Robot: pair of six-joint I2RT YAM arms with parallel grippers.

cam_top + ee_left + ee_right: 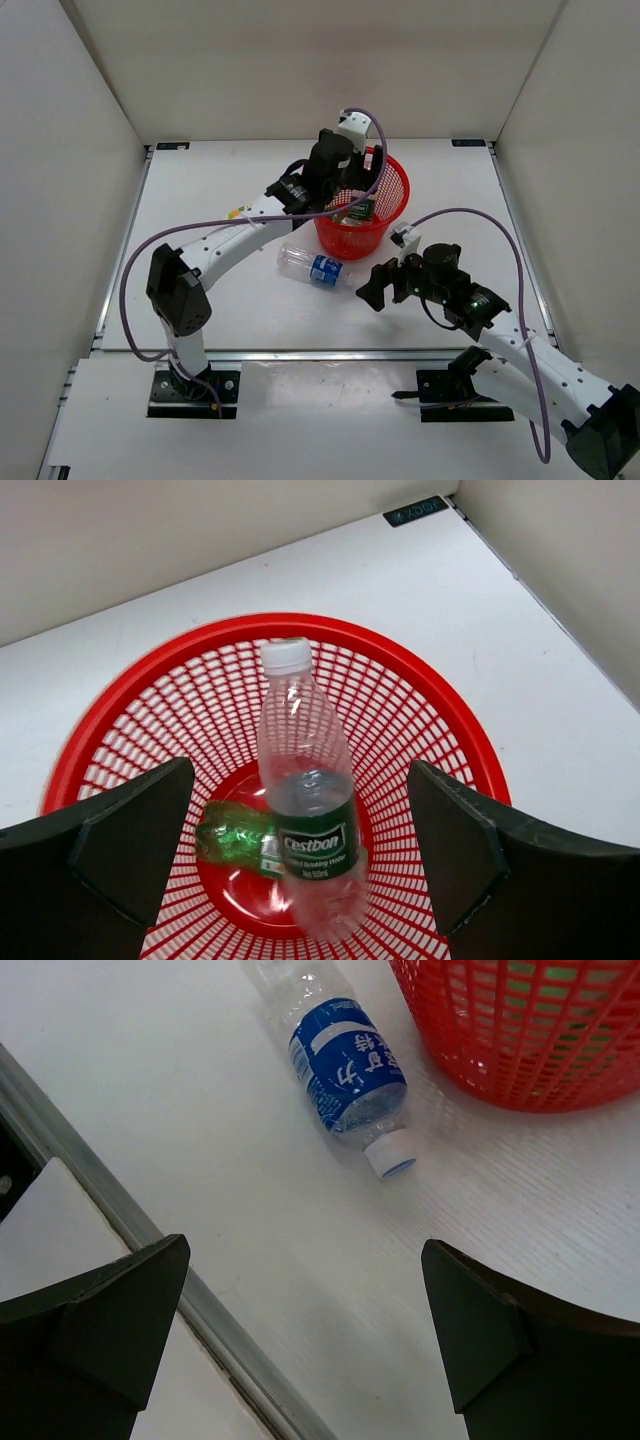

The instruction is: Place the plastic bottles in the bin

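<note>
Hovering over the bin [120, 700], my left gripper [300, 845] gapes empty.
Inside, clear bottle [305, 780] half-hides green bottle [232, 840]; my right gripper [305, 1300], gaping, faces blue bottle [350, 1070] outside, base cropped.

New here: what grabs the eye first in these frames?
The red bin at table centre, holding a green-label bottle over a green bottle. The left gripper hangs open right above it. A blue-label bottle lies on the table beside the bin, before the open right gripper.
</note>
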